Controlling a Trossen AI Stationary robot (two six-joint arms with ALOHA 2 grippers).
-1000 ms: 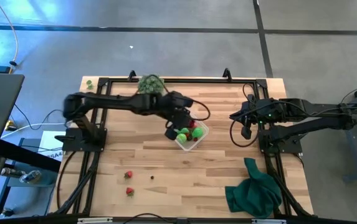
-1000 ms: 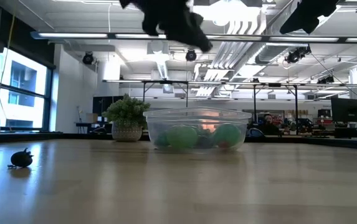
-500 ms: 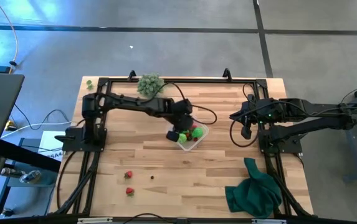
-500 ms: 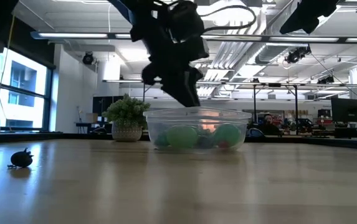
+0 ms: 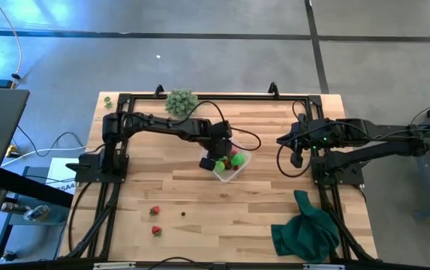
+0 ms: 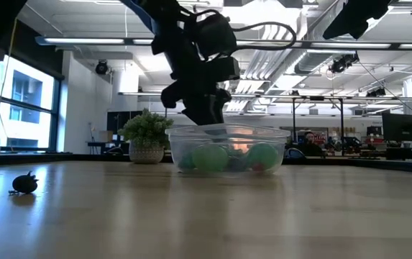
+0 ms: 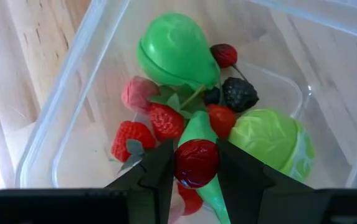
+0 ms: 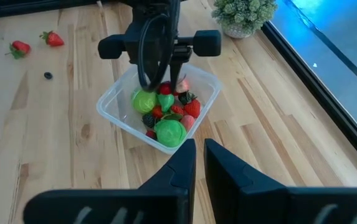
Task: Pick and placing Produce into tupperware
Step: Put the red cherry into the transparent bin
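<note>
looking down, high view: the left end effector [image 5: 220, 152] sat over the tupperware [image 5: 232, 165] near the middle of the desk [image 5: 199, 202], its arm reaching in from the left rail.
high view, produce: green and red pieces showed inside the tupperware; two strawberries [image 5: 154, 211] and a small dark berry [image 5: 183, 213] lay well apart from it toward the front left of the desk.
high view, right arm: the right end effector [image 5: 296, 157] waited by the right rail, away from the tupperware; a green cloth [image 5: 306, 229] lay at the front right corner.
high view, other: a pale green bushy clump [image 5: 180, 100] stood at the back edge.
low view: the left end effector hung with its tips at the rim of the tupperware [image 6: 229, 149], green rounds visible through the clear wall; a dark berry [image 6: 24, 183] rested on the desk at far left.
left wrist view: the left end effector's fingers [image 7: 163, 171] were clamped on a red cherry [image 7: 196, 163], held above the pieces lying in the tupperware: a green pear [image 7: 175, 50], a green cabbage [image 7: 269, 137], strawberries and a blackberry [image 7: 239, 93].
right wrist view: the right end effector [image 8: 199, 163] had its fingers nearly together, holding nothing, pointing toward the tupperware [image 8: 114, 107].
</note>
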